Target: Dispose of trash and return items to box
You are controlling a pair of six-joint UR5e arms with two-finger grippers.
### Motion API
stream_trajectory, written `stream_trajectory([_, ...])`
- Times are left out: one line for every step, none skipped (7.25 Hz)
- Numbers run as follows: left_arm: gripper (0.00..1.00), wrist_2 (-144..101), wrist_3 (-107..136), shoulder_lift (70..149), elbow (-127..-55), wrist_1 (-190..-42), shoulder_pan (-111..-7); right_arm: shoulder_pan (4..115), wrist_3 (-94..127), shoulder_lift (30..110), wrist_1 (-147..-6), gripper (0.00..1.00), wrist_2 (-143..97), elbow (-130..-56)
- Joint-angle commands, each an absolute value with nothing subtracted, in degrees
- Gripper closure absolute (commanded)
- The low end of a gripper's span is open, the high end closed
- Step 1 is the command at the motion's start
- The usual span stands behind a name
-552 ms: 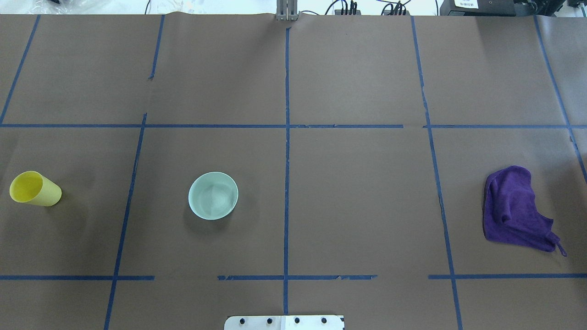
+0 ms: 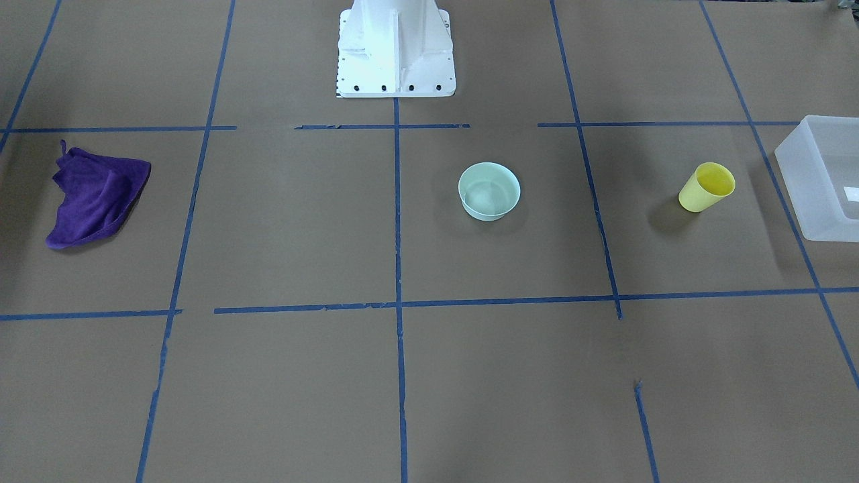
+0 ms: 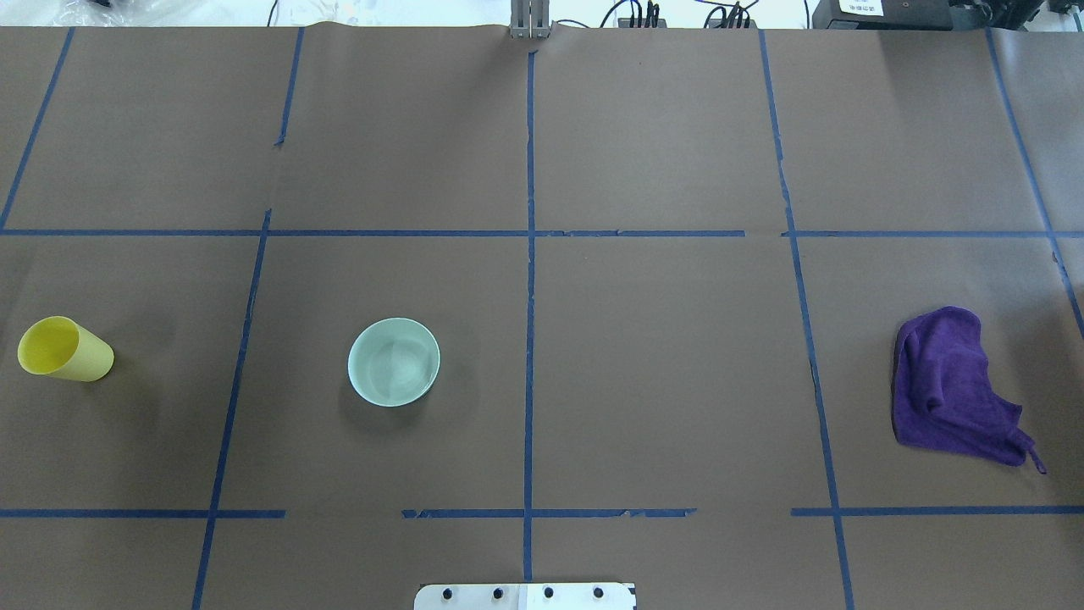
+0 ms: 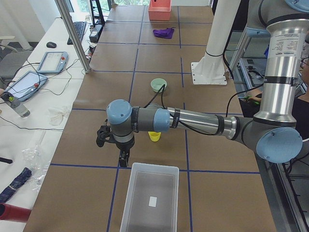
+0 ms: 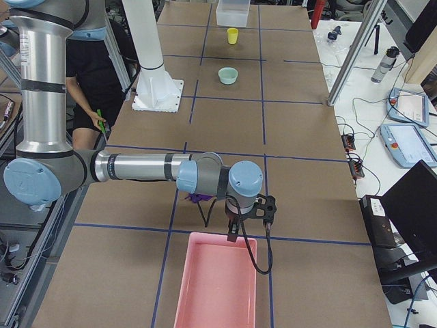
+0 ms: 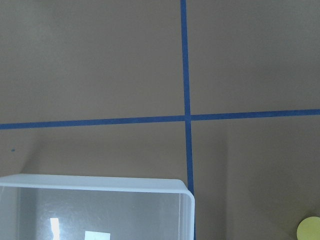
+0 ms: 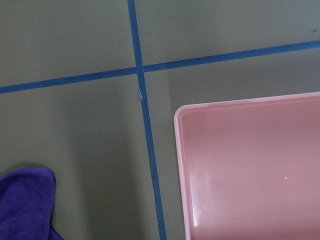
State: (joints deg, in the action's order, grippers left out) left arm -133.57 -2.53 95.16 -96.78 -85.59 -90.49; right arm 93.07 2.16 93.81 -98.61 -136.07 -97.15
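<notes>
A frosted, translucent rectangular box (image 2: 800,194) sits far left. Near it stand a smooth tapered yellow cup (image 3: 64,349), then a round mint bowl (image 3: 394,363). A crumpled purple cloth (image 3: 948,390) lies far right, by a pink bin (image 5: 215,287). The left gripper (image 4: 124,161) hangs by the box's corner, the cup close by. The right gripper (image 5: 233,231) hangs over the pink bin's rim. How far open either is cannot be told, but both hold nothing.

The cup (image 3: 65,350) sits between bowl (image 3: 394,363) and box (image 2: 805,194) — the cloth (image 3: 948,385) well apart, far right.
</notes>
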Motion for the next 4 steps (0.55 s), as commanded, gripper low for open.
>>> stream_trajectory([0.0,-134.5,-2.3,97.4,-99.9,-87.9,-86.7,93.1,2.4,94.0,-98.7,0.0,-137.5,-98.4])
stream_trajectory([0.0,-136.9,-2.0,97.7,-98.7,-89.5,-86.3,93.1,2.3,93.9,-98.7,0.0,-137.9,-98.4])
stream_trajectory([0.0,-137.2,-1.5,97.2,-97.9,-89.2,-82.9,93.0,2.0,92.9,-98.1,0.0,-137.8,-98.9])
stream_trajectory([0.0,-136.6,-1.1,96.3,-98.1,-89.2,-80.3,92.9,2.0,92.8,-96.9,0.0,-137.1,-98.9])
